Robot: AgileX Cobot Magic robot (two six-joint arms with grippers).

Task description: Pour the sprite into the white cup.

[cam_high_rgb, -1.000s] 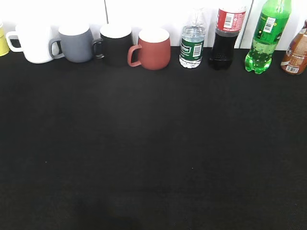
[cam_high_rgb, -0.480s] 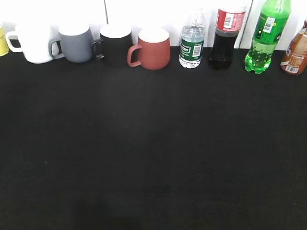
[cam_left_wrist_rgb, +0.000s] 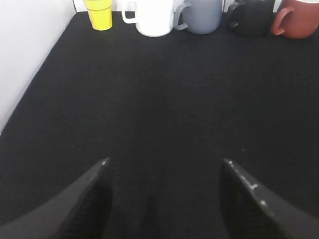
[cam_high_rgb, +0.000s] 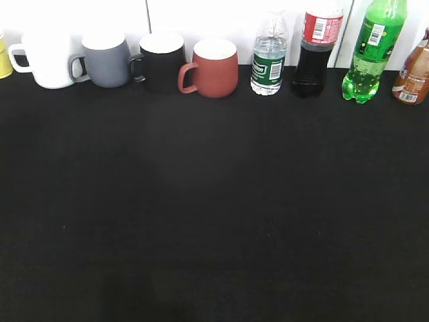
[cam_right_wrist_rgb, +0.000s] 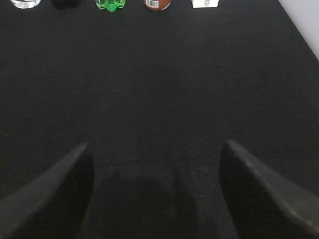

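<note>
Exterior view: sprite [cam_high_rgb: 371, 57], part-full, likely light, slippery, squeezable, best grasped mid-body; left gripper [cam_left_wrist_rgb: 164, 164] and right gripper [cam_right_wrist_rgb: 154, 149] spread wide, empty.

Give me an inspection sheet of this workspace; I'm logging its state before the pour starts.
Surface: black mat, no spills seen.
Job's things: sprite bottle upright, back row right; white cup back row left.
Clutter: grey mug, black mug, red mug, water bottle, cola bottle, brown bottle, yellow cup.
Grippers: left pincer open, empty; right pincer open, empty.
Cables: nothing seen.
Surroundings: white wall.
</note>
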